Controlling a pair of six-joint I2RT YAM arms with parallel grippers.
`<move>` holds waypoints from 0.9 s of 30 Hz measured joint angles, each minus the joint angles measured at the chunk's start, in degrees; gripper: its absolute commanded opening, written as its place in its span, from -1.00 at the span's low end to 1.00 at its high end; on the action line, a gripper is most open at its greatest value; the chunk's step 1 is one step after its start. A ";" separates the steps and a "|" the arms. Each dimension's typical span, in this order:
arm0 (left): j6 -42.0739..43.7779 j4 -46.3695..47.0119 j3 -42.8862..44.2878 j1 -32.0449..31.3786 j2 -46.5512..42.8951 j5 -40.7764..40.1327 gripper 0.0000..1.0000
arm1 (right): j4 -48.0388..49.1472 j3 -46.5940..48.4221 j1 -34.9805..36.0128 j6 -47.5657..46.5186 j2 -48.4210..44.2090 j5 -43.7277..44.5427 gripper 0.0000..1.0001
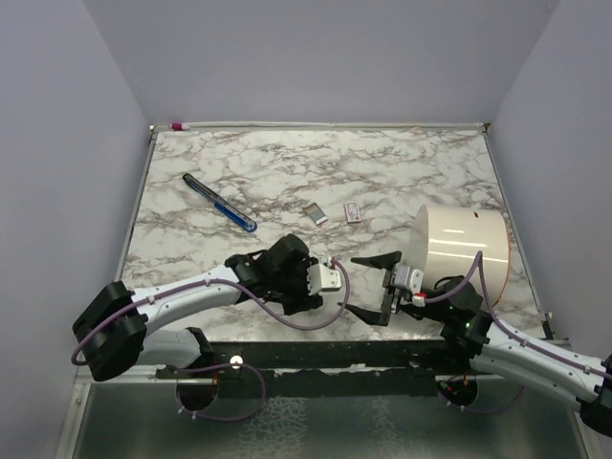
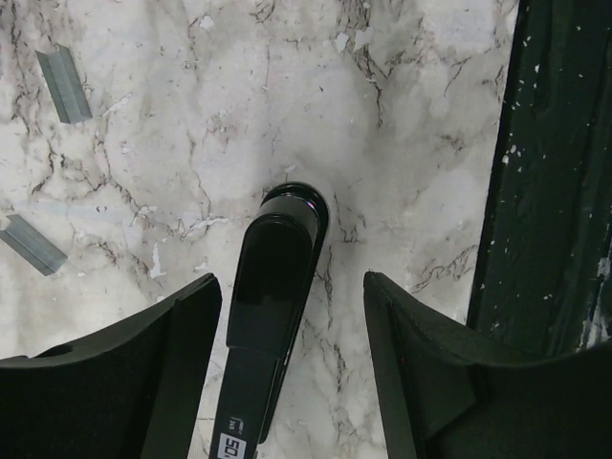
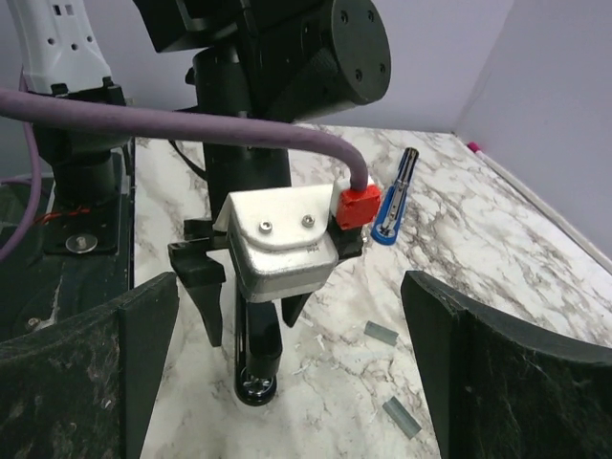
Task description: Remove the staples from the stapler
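Observation:
The stapler (image 2: 277, 277) is a small dark, glossy bar lying flat on the marble, with its rounded end (image 3: 251, 382) pointing away from my left wrist. My left gripper (image 2: 292, 282) straddles it from above, jaws open, with a narrow gap on one side and a wider one on the other. In the top view the left gripper (image 1: 335, 277) hides the stapler. Two short grey strips of staples (image 2: 64, 84) (image 2: 33, 245) lie loose on the table beside it, also visible as staples (image 3: 381, 332) (image 3: 402, 418). My right gripper (image 1: 375, 287) (image 3: 292, 277) stands wide open and empty, facing the left gripper (image 3: 253, 311).
A white cylinder (image 1: 459, 244) lies on its side behind my right arm. A blue-black utility knife rests at the far left. A small white piece (image 1: 352, 212) and a greyish one (image 1: 316, 212) lie mid-table. The dark table edge (image 2: 555, 239) runs beside the stapler.

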 measured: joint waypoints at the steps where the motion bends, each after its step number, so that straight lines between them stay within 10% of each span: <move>1: 0.81 0.35 -0.33 0.00 0.13 -0.07 0.30 | -0.42 -0.02 0.00 -0.02 0.13 -0.07 0.99; 13: 4.76 4.48 -2.60 0.04 3.67 0.61 0.09 | -2.71 0.00 0.00 -0.46 2.08 -1.53 0.99; 27: 6.32 5.68 -4.07 0.04 -0.07 0.22 -1.00 | -5.70 0.04 0.00 0.70 2.64 -1.25 0.99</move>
